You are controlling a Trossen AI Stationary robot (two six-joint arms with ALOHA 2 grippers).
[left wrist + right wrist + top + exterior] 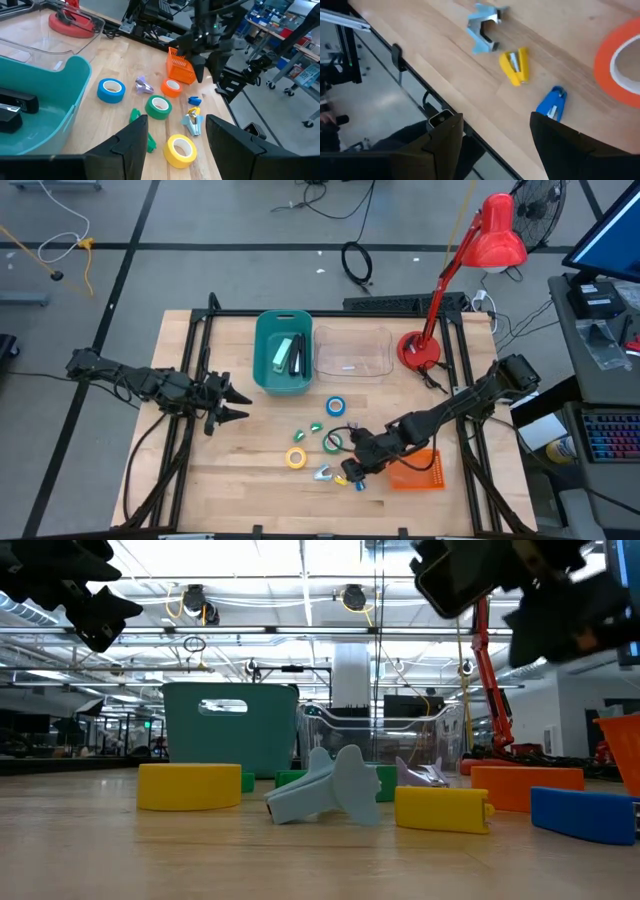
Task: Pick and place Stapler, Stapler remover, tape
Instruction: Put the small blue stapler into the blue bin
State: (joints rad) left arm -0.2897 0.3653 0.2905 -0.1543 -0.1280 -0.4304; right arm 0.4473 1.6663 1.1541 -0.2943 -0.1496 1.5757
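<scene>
The tape rolls are small rings with pale cores on a light wood table [200, 480]: blue tape [335, 407], green tape [332, 442], yellow tape [296, 457] and orange tape [171, 87], centre frame. A claw-shaped plastic staple remover, pale blue [484, 27], and two mini staplers, yellow [515, 66] and blue [551, 104], lie at upper centre of the right wrist view. The high and left wrist views show staplers [290, 353] inside the teal bin [262, 370], beside a clear tray [352, 352]. The right gripper [352, 468] hovers over the remover and mini staplers, fingers wide, empty. The left gripper [236, 402], left of centre, has its fingers spread, empty, well apart from the rolls.
</scene>
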